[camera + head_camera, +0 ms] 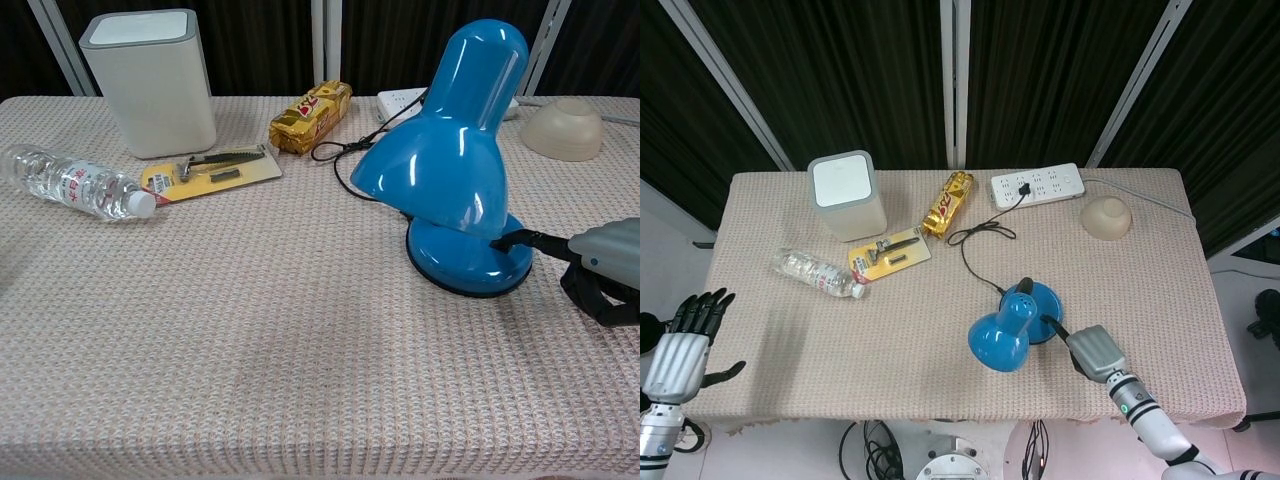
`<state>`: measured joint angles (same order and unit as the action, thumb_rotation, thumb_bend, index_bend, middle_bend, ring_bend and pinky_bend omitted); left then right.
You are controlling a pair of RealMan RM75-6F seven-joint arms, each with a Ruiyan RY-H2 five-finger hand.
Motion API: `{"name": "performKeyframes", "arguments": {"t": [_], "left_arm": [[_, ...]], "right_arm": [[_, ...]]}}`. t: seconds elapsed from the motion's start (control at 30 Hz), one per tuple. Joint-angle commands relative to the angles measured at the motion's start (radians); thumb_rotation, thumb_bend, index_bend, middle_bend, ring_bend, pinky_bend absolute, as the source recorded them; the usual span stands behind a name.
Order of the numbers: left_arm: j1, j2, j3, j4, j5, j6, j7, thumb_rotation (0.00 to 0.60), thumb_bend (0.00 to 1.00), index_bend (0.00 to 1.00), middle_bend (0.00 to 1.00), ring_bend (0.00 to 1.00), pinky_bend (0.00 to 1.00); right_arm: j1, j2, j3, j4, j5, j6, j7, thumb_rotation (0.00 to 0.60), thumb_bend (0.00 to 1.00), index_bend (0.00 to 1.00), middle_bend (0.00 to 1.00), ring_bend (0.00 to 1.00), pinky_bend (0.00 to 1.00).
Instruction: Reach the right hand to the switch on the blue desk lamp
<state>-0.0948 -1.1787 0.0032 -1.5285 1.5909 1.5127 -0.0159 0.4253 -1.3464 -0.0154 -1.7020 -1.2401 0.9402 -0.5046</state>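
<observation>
So the landmark here is the glossy blue desk lamp [1012,325] with the round base, sitting toward the near right part of the beige woven tablecloth [940,340].

Way off to the lamp's left, past the table edge, the left hand [682,345] hangs with its dark fingers spread apart and nothing in it. Farther back and left of the lamp there's a grey-and-white square bin [150,80], then a clear plastic water bottle [75,183] lying on its side, and a yellow card with a razor on it [212,167] just beside the bottle's cap end. A gold snack packet [311,116] lies behind the lamp, slightly left. The lamp's black cord [975,250] runs back to a white power strip [1037,186].

The right hand [600,270] comes in from the lamp's right: one dark finger [525,240] stretches out and its tip touches the base right at the switch, other fingers curled under, holding nothing. A tan upside-down bowl [1107,217] sits far behind, to the right.
</observation>
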Motion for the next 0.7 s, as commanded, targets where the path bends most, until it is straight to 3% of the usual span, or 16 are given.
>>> {"name": "performKeyframes", "arguments": {"t": [0.03,0.43,0.7], "left_arm": [[-0.001,0.0,0.0,-0.001,-0.001,-0.001,0.002,0.6,0.09,0.0,0.0,0.0,0.0],[-0.001,0.001,-0.001,-0.009,0.0,-0.002,0.013,0.6,0.09,0.0,0.0,0.0,0.0],[0.0,0.005,-0.001,-0.02,0.002,0.002,0.021,0.6,0.09,0.0,0.0,0.0,0.0]], "right_arm": [[0.002,0.001,-0.007,0.0,0.007,-0.002,-0.004,0.6,1.0,0.0,0.99,0.82,0.76],[-0.012,0.002,-0.028,0.007,-0.005,0.04,0.022,0.6,0.98,0.0,0.99,0.82,0.76],[-0.09,0.079,0.0,-0.039,-0.146,0.268,0.133,0.6,0.93,0.0,0.99,0.82,0.76]]}}
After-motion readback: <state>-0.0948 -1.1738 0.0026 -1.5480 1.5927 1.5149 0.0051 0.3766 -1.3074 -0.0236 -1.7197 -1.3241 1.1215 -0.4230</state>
